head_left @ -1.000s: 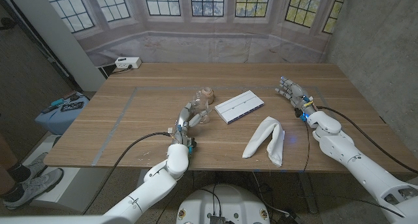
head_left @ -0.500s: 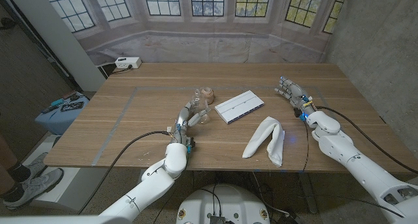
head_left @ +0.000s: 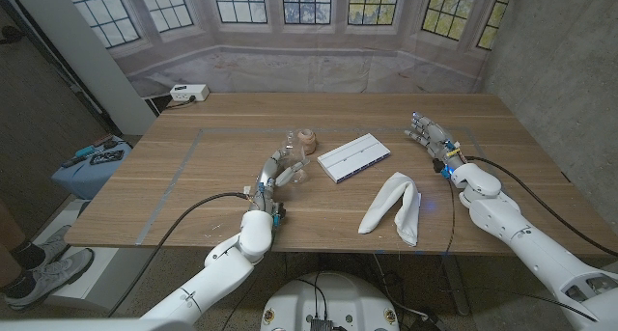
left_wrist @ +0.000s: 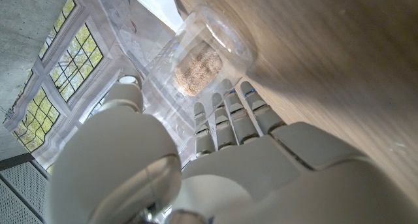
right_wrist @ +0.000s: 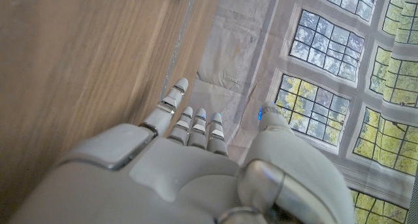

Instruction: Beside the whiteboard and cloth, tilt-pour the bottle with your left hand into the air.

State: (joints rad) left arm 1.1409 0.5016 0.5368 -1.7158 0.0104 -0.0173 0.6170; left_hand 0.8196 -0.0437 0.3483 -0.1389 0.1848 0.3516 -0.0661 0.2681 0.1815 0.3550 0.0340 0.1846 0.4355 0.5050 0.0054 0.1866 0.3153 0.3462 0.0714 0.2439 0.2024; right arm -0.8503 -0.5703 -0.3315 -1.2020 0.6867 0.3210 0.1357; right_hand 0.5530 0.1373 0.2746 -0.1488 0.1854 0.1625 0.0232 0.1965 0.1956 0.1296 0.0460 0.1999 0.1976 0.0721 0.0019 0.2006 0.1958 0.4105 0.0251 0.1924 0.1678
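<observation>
Since a second ago my left hand (head_left: 278, 173) has eased a little toward the left of the frame, and the bottle (head_left: 296, 153) stands more upright in it. I have my fingers (left_wrist: 230, 117) open round the clear bottle, which has a tan roll behind it, just left of centre in the head view and beside the whiteboard (head_left: 355, 157). The white cloth (head_left: 393, 206) lies crumpled below and to the right of the whiteboard on the wooden table (head_left: 174, 167). My right hand (head_left: 429, 136) sits at the upper right, fingers extended and close together, holding nothing.
</observation>
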